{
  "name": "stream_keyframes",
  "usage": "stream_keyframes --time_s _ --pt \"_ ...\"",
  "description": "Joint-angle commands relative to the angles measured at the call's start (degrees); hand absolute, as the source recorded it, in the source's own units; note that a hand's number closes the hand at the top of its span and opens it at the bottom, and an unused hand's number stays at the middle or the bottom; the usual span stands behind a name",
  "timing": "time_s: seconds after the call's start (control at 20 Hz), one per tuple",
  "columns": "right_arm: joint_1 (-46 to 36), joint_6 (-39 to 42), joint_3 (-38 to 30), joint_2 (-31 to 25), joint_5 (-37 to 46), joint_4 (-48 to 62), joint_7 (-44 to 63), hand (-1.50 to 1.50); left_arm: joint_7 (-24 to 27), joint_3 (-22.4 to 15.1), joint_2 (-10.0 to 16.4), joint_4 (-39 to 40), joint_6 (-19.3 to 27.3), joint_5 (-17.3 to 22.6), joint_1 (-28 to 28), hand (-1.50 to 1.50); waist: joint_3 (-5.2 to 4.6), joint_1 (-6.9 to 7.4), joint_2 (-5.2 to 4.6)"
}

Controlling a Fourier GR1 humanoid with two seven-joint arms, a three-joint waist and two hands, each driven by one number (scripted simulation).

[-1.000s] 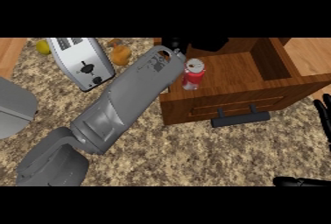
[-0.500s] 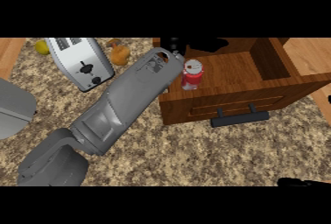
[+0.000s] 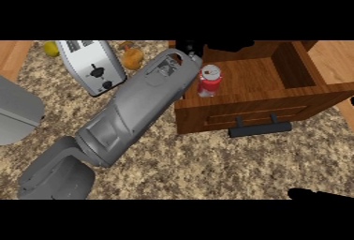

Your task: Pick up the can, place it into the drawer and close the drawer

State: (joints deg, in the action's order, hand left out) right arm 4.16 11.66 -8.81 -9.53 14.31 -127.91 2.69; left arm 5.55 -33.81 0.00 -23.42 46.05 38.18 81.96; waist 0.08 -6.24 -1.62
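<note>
Step in hand: you are at the end of the placing step, as I judge it. The can [image 3: 209,80] stands upright inside the open drawer [image 3: 290,96], at about 1 o'clock from the middle of the view.
Can: it sits near the drawer's left wall, toward the front panel, with bare wooden floor to its 3 o'clock.
Left robot hand [image 3: 187,48]: it hangs at the can's 11 o'clock, just beside its top. You cannot tell whether it is wide, narrow or touching the can, because it blends into the dark top edge.
Right robot hand [image 3: 314,194]: only a dark scrap shows at 5 o'clock, so its state cannot be told.
Drawer: fully out, with its handle [image 3: 259,129] facing 6 o'clock over the bench [image 3: 207,168].
Next move: make sure the can is released, then lift the left arm up and away toward 7 o'clock without brushing the can. Then push the drawer front toward 12 o'clock.
Watch: the forearm lies close by the drawer's left corner and the toaster [image 3: 90,65].
</note>
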Motion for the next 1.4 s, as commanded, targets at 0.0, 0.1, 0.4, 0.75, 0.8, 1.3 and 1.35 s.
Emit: stream_keyframes --time_s 0.0,0.1,0.4,0.75,0.8,1.3,1.35 --pt "-1.68 -0.23 1.06 -2.74 6.84 0.40 -0.33 -1.50 -0.33 0.37 0.00 -1.21 0.69 1.90 1.20 -1.50 -0.03 1.87 0.55" --pt "-2.05 -0.86 3.01 -3.33 11.12 1.42 -2.60 -1.50 2.51 0.59 0.00 -0.69 0.98 2.38 0.67 -1.50 -0.01 1.26 0.13" --pt "-2.66 -3.93 9.40 -5.27 26.78 6.62 -4.05 -1.50 1.83 -0.46 0.00 -1.48 2.38 1.78 0.77 -1.50 -0.04 4.08 0.96" --pt "-5.91 -9.88 13.67 -5.97 40.14 20.62 -5.76 -1.50 -0.91 0.79 1.26 -3.58 0.28 0.71 0.20 -1.50 -0.06 6.60 1.53" --pt "-10.05 -10.52 16.58 -3.16 43.96 22.04 -0.93 -1.50 -1.84 0.41 0.67 -3.21 1.59 -0.02 0.89 -1.50 -0.09 6.96 1.53" --pt "-14.43 -26.20 11.92 0.41 45.67 44.39 -9.25 -1.50 -11.59 -1.27 9.75 -16.10 1.94 -4.51 -4.73 -1.50 -0.04 7.39 1.83" --pt "-15.33 -25.53 11.39 0.36 46.02 45.38 -8.01 -1.50 -15.35 -2.16 13.34 -19.55 -0.02 -4.11 -4.99 -1.50 -0.06 8.31 2.11"
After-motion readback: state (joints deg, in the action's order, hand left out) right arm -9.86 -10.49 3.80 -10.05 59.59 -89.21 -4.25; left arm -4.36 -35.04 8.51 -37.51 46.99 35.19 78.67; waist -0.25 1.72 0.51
